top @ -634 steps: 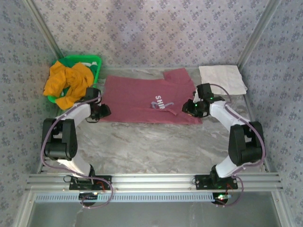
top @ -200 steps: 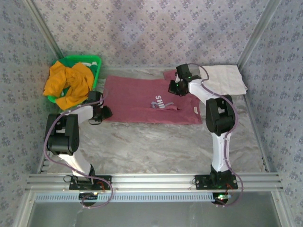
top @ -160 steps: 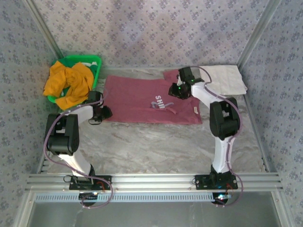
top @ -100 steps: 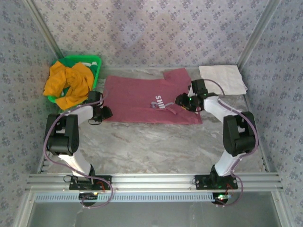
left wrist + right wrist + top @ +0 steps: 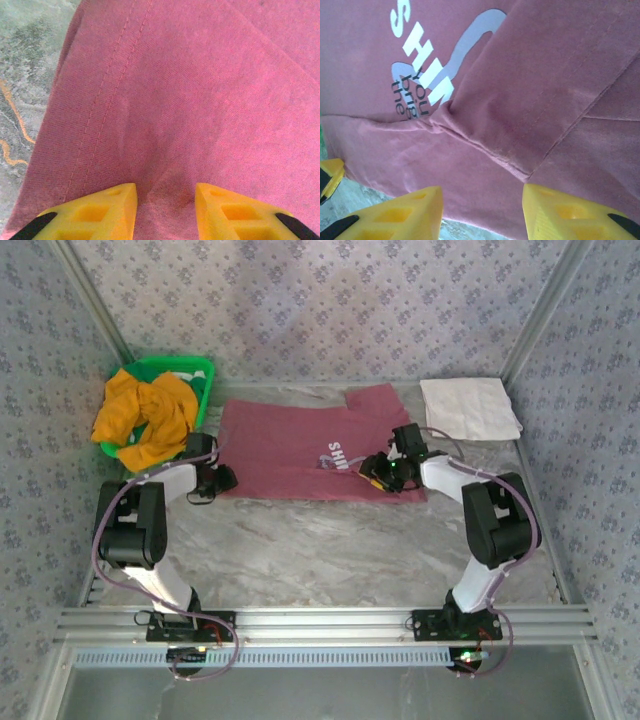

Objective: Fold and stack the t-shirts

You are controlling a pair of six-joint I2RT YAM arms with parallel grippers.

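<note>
the maroon t-shirt (image 5: 310, 450) is seen spread flat across the upper middle of the top view, on the marbled table (image 5: 320, 550), with its white "shine" print turned up just right of centre. one sleeve is laid folded inward over the body on the right side of the shirt. the mustard-orange t-shirt (image 5: 145, 418) is found bunched at the upper left of that view, heaped in and over the rim of the green basket (image 5: 203, 368), well apart from the maroon one. a folded white cloth (image 5: 470, 407) is seen at the upper right, near the maroon shirt's right edge but apart from it.

the left gripper (image 5: 222, 480) is set at the lower left corner of the maroon shirt. in the left wrist view its yellow fingers (image 5: 100, 210) are shown at the bottom of the frame, set partly apart on the cloth beside the stitched hem, and a small pucker of fabric is raised between them; whether the cloth is clamped cannot be told. bare table is seen at the left edge of that view.

the right gripper (image 5: 375, 472) is placed over the lower right part of the maroon shirt, just below the print. in the right wrist view its fingers (image 5: 405, 212) are seen spread apart at the bottom of the frame, and nothing is held between them; the folded sleeve edge and the print are shown above them.
</note>
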